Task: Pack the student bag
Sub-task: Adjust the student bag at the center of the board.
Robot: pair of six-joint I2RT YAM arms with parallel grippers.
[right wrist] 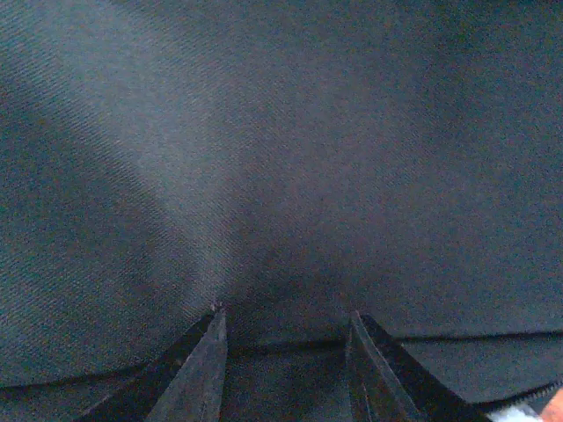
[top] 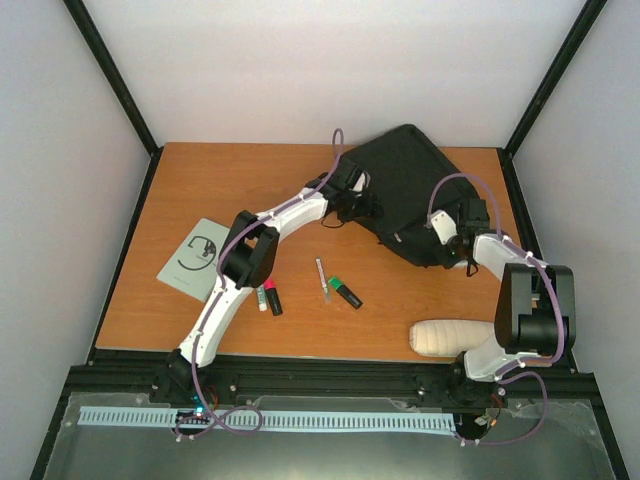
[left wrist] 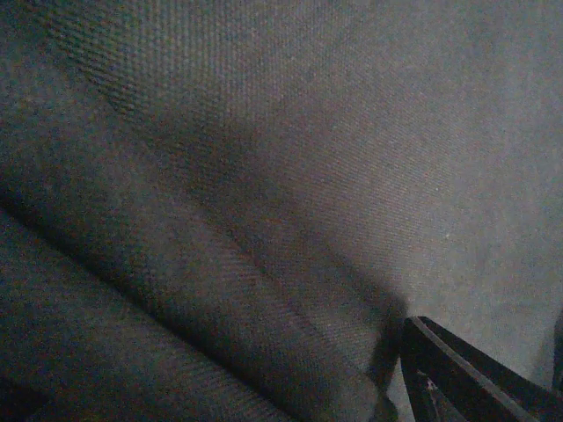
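The student bag (top: 405, 185), a large black fabric backpack, lies at the back right of the wooden table. My left gripper (top: 362, 207) is at the bag's left edge. The left wrist view is filled with the bag's dark folds (left wrist: 264, 220), and only one finger (left wrist: 449, 374) shows at the lower right, standing wide of the fabric roll. My right gripper (top: 452, 240) is at the bag's near right edge. Its fingertips (right wrist: 211, 352) straddle the edge of a fabric flap (right wrist: 281, 176), which puckers upward from between them, and the jaws are closing on it.
A pale green notebook (top: 195, 258) lies at the left. Near the middle are a pink-capped marker (top: 265, 297), a white marker (top: 275, 301), a thin pen (top: 321, 278) and a green highlighter (top: 345, 291). A cream rolled pouch (top: 450, 338) sits by the right arm's base.
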